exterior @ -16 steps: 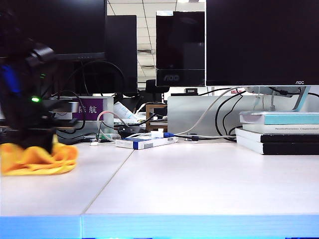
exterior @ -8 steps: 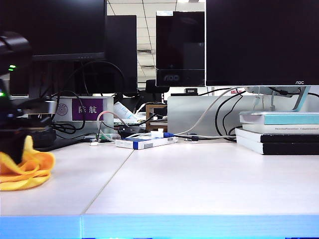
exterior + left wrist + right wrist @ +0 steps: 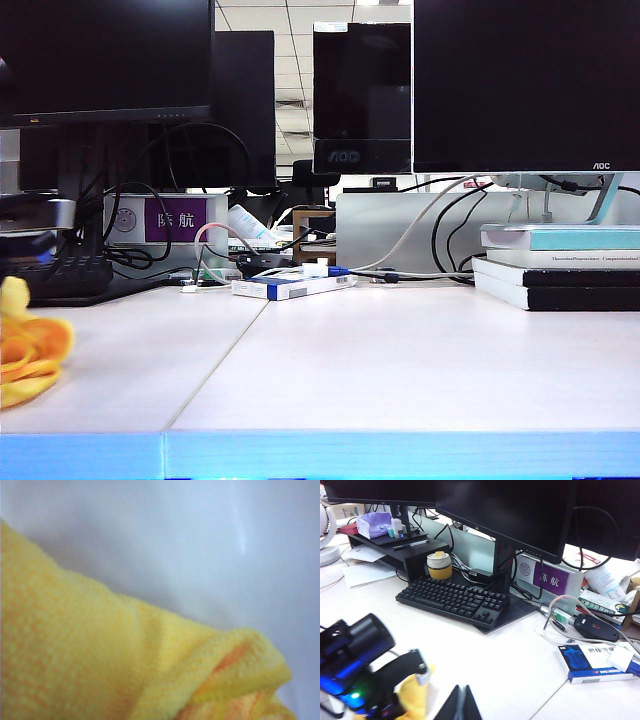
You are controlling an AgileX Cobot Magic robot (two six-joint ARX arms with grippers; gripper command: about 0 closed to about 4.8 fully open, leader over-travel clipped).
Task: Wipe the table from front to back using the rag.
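Yellow rag (image 3: 30, 352) partly out of frame on table (image 3: 400, 360), hiding left gripper's (image 3: 406, 681) closed fingers; right gripper's (image 3: 461, 705) fingers together above table.

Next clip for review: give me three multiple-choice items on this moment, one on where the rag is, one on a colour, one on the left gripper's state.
1. Where on the table is the rag, in the exterior view?
A. far left edge
B. centre
C. beside the books

2. What colour is the table's front edge strip?
A. red
B. blue
C. green

3. What is the left gripper doing?
A. open above the rag
B. shut on the rag
C. resting on the keyboard

Answers: 1 A, the rag sits at the picture's left border. 2 B, the strip is bright blue. 3 B, the right wrist view shows it down on the rag, which fills the left wrist view.
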